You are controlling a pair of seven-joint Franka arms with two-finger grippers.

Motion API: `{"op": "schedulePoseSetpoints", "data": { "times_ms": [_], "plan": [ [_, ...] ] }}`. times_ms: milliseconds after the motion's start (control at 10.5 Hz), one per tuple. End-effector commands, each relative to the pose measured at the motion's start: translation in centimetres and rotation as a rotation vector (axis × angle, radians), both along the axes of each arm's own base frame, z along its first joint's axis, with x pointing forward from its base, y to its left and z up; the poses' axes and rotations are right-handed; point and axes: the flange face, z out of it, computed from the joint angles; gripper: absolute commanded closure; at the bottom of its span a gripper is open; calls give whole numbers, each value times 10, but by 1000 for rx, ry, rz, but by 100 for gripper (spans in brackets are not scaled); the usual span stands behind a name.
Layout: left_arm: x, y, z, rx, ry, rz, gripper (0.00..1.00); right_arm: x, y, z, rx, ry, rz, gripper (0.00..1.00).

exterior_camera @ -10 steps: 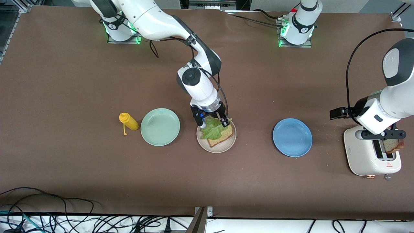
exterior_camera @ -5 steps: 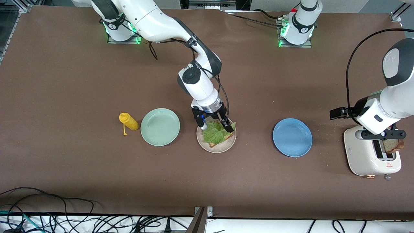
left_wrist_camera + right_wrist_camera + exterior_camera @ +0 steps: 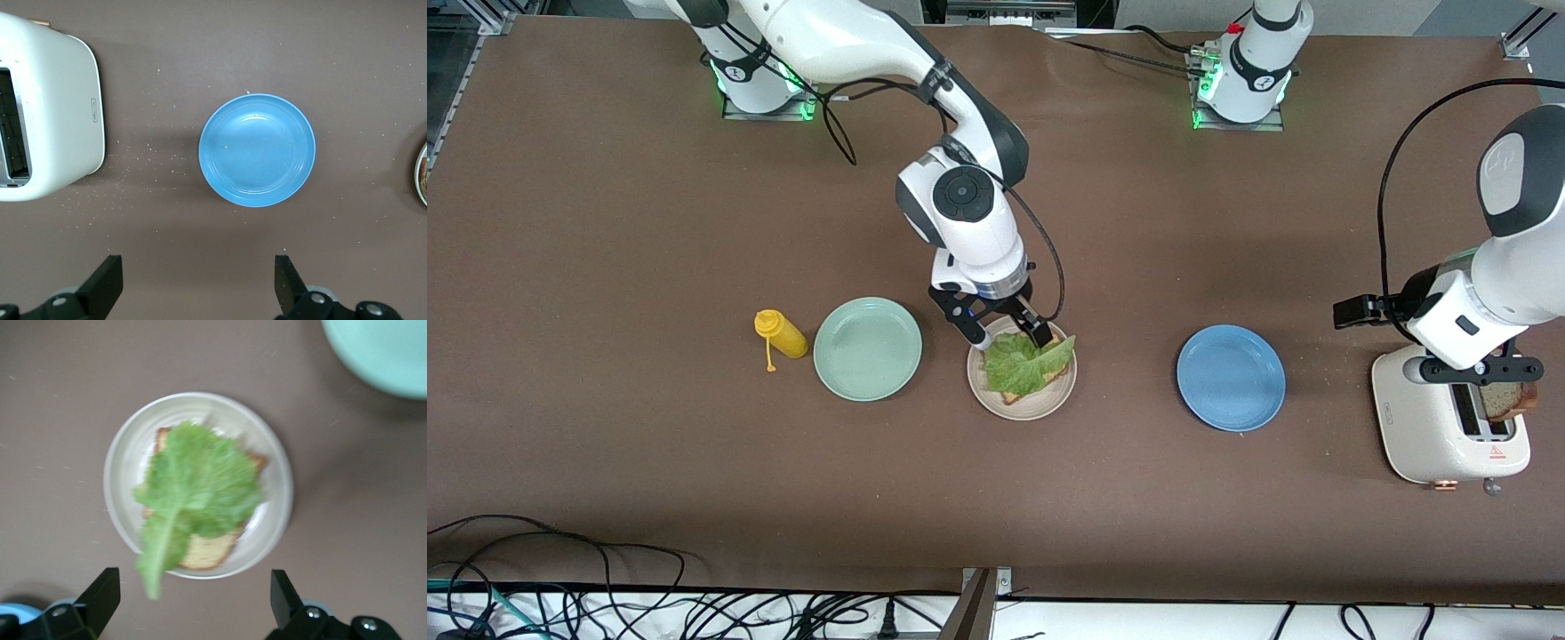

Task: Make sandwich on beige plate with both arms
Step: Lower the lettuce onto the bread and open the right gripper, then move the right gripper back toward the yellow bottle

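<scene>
From here I see the right gripper [image 3: 1003,332] just over the edge of the beige plate [image 3: 1040,404] that faces the robots' bases, its fingers spread wide with nothing between them. On that plate lies one slice of bread [image 3: 1049,377] with a lettuce leaf [image 3: 1024,363] draped over it — the leaf covers most of the slice and its stem end pokes out past the plate rim. In the right wrist view the same leaf [image 3: 193,497] sits on the bread [image 3: 210,550], and both fingertips [image 3: 100,597] frame the plate [image 3: 270,513] without touching anything.

The left gripper [image 3: 1480,367] hangs over the toaster [image 3: 1436,440] at the left arm's end of the table, fingers fully apart and holding nothing. A second slice of bread [image 3: 1507,402] shows at the toaster's top — I cannot tell whether it sits in a slot or rests on the top.

The blue plate [image 3: 1231,378] lies between the beige plate and the toaster. The green plate [image 3: 867,348] sits beside the beige plate toward the right arm's end, and a yellow mustard bottle [image 3: 781,333] lies on its side just beside that.
</scene>
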Motion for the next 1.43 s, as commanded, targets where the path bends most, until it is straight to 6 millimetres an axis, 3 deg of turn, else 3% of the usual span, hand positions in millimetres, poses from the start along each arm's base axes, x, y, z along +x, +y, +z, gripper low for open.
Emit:
{"op": "schedulePoseSetpoints", "data": {
  "times_ms": [0, 190, 381, 667, 762, 1048, 1143, 1333],
  "plan": [
    [0, 4, 3, 27, 1, -22, 0, -1, -33, 21, -142, 36, 179, 0],
    [0, 5, 3, 29, 1, -21, 0, 4, -77, 41, -227, 56, 291, 0],
    [0, 7, 4, 31, 0, -17, 0, 10, -144, 75, -283, 111, 433, 0],
    [1, 38, 7, 28, -5, -38, 0, 22, -231, 112, -315, 204, 644, 0],
    [0, 62, 9, 78, -4, -55, 0, 24, -263, 118, -304, 216, 714, 0],
    [0, 106, 11, 175, -12, -56, 0, 30, -333, 123, -280, 239, 869, 0],
    [1, 132, 6, 171, -26, -58, 0, 34, -365, 120, -259, 242, 952, 0],
    [1, 179, 0, 160, -50, -115, 0, 39, -408, 118, -204, 231, 1022, 0]
  ]
}}
